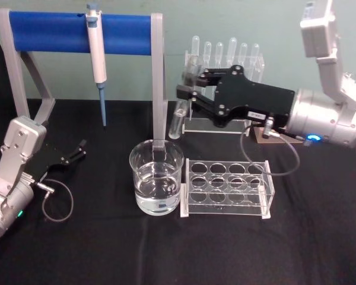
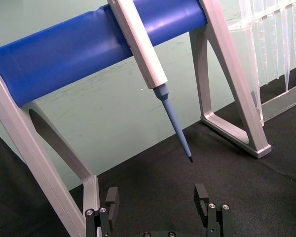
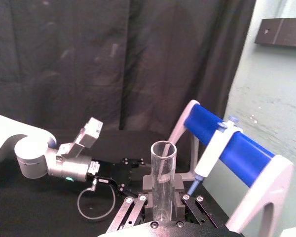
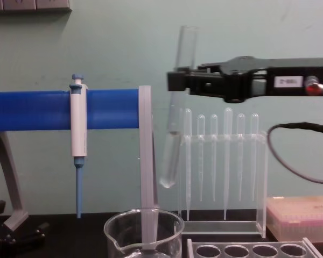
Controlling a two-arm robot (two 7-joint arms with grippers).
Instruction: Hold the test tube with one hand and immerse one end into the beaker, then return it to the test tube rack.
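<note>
Across the black-draped table [image 1: 107, 255], far left: grey-legged stand with a blue crossbar [image 1: 53, 32], a white-and-blue pipettor [image 1: 97, 53] hanging from it tip down.

Right arm reaches in from the right, held level and high above the table. Its right pincer [image 1: 188, 89] is closed around the test tube [image 4: 175, 123], gripping the upper part below the rim.

Left arm rests low at the table's left edge. Left pincer [image 2: 158, 200] has its fingers spread wide, nothing between them, pointing toward the stand.

Clear pipette rack [image 1: 225, 59] at the back, a row of bulb-topped pipettes standing in it. Pink box [image 4: 299, 215] to its right.

Test tube rack [image 1: 267, 190], clear plastic with round holes, lies front centre, just right of the beaker.

Beaker [image 1: 133, 172] stands in front of the stand's right post, partly filled with clear liquid.

Tube hangs in the air, tilted, mouth up and leaning to the robot's right, rounded end down. In the chest view the rounded end sits above the beaker's rim with a gap between them, beside the stand's right post.
</note>
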